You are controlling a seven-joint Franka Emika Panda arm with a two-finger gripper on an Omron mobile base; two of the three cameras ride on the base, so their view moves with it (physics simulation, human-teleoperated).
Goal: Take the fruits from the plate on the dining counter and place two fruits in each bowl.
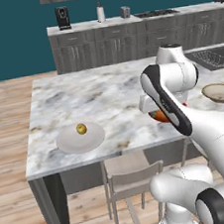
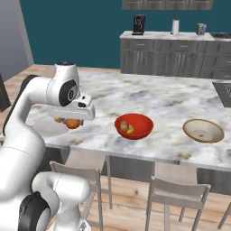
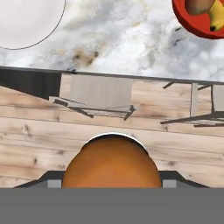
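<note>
Bench (image 1: 106,92): marble top mostly bare, wide free room mid. 1 plate (image 1: 73,141) nr front edge w/ 1 yellow-green apple (image 1: 81,129). 2 bowls: red (image 2: 140,131) w/ 2 fruits, tan (image 2: 203,131) bare. Claw (image 2: 72,122) clamped on orange (image 3: 111,168), over front edge.

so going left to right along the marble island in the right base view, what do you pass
orange fruit held in the white arm's gripper → glossy red bowl with a brownish fruit and a yellow banana inside → shallow tan bowl with pale inside
</note>
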